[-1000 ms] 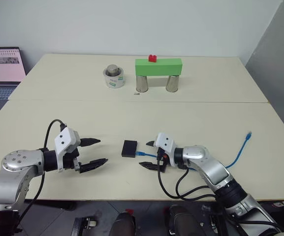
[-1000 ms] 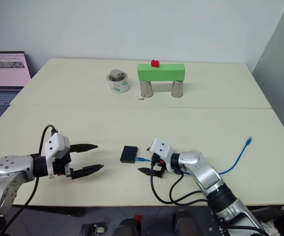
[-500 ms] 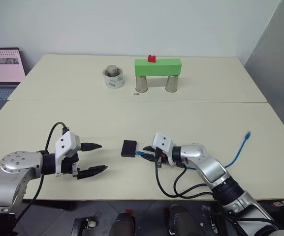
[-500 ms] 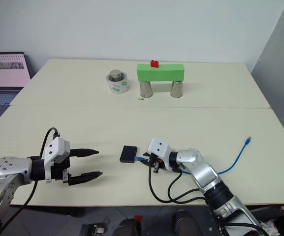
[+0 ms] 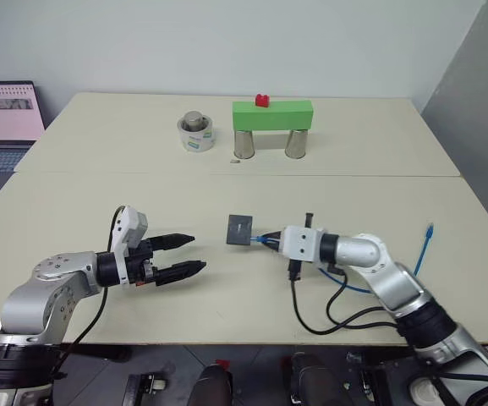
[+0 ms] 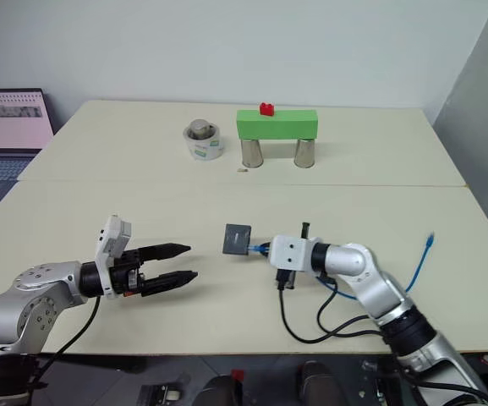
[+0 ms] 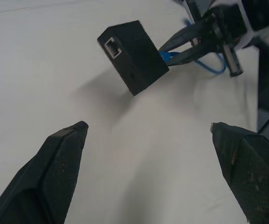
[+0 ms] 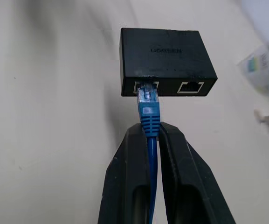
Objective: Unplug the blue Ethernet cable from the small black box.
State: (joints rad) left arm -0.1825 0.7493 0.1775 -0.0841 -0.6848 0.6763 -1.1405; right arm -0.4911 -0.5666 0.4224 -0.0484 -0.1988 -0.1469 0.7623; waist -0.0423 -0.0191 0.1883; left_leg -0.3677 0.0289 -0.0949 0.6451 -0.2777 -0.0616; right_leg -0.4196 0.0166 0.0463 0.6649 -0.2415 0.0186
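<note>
Right wrist view: the right gripper point(image 8: 153, 133) is seen clamped on the blue cable point(image 8: 149, 154) just behind its plug, the two black fingers point(image 8: 125, 177) pressed against the cord from either side. The plug is still seated in one port of the black box point(image 8: 164, 60); a second, empty port is visible beside it on the same face, and faint lettering is printed on the box's top.

From the head views, the box point(image 5: 239, 229) is seen hanging off the end of the cable, lifted clear of the table point(image 5: 227, 190) and tilted up on edge, with a shadow cast beneath it. It is located well back from the table's front edge, between the two grippers. The cable point(image 5: 421, 254) is seen trailing back past the right arm, curving up to a free end near the table's right edge.

The left gripper point(image 5: 184, 255) is held spread wide, empty, pointed towards the box and well apart from it; in the left wrist view the box point(image 7: 132, 56) is framed between the two spread fingertips point(image 7: 62, 154).

At the far side of the table a green block point(image 5: 271, 113) is set across two metal cans, with a small red piece point(image 5: 262, 101) on top and a tape roll point(image 5: 195, 133) beside it. A laptop point(image 5: 2, 123) is seen at the far left.
</note>
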